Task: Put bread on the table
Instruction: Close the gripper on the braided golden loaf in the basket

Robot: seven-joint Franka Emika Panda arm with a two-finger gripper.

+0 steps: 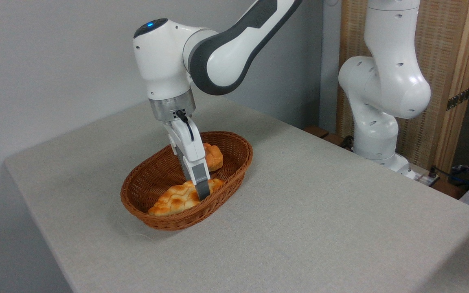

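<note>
With the tool (202, 191) down on the braided loaf (177, 199) in the wicker basket (145, 179), grip unclear to us, we should clamp mid-loaf, lift clear of the rim, avoiding the bun (214, 156), toward bare desk (320, 211).

The gripper (202, 191) reaches down into the wicker basket (149, 185), its near finger covering part of the bread (175, 200) so that the far finger cannot be made out. The small bun (214, 156) behind is half hidden by the gripper body. The arm's upper links run off the top edge, and the table (320, 211) is cut off at the bottom.
</note>
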